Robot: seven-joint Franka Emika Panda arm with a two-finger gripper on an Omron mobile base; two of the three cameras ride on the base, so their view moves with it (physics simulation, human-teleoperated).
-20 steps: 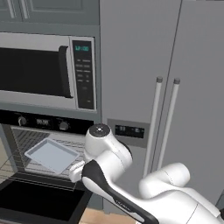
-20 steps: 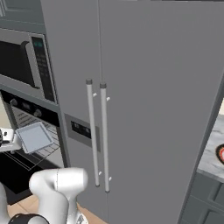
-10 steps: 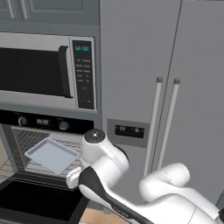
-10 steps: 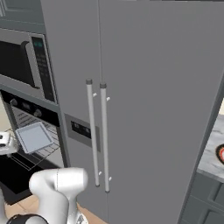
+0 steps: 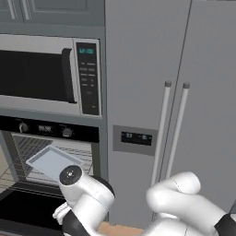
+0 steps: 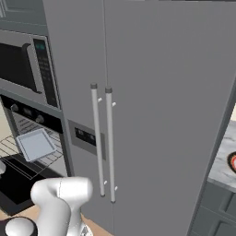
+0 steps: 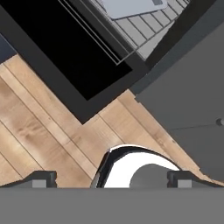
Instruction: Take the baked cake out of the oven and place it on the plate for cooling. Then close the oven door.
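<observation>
The oven (image 5: 50, 152) stands open under the microwave, its black glass door (image 5: 27, 207) folded down flat. A pale grey-blue baking tray (image 5: 54, 161) lies on the wire rack (image 6: 11, 147). The baked cake is out of view. In the hand view my gripper (image 7: 111, 179) is open with nothing between its fingertips; it points down at the wooden floor (image 7: 48, 131) just off a corner of the oven door (image 7: 65, 48), and the tray (image 7: 131, 6) lies at the top edge. A round dish with a red tint, perhaps the plate (image 6: 233, 161), sits at the far right.
The silver-framed microwave (image 5: 41, 76) hangs above the oven. A tall grey fridge (image 6: 152, 101) with two vertical bar handles (image 6: 102, 143) fills the space to the oven's right, its side (image 7: 188, 100) close to my hand. The speckled counter (image 6: 221, 159) lies beyond it.
My arm has swung down and to the left, from tray height to low beside the open door. The jaws stay open. The tray and the door have not moved.
</observation>
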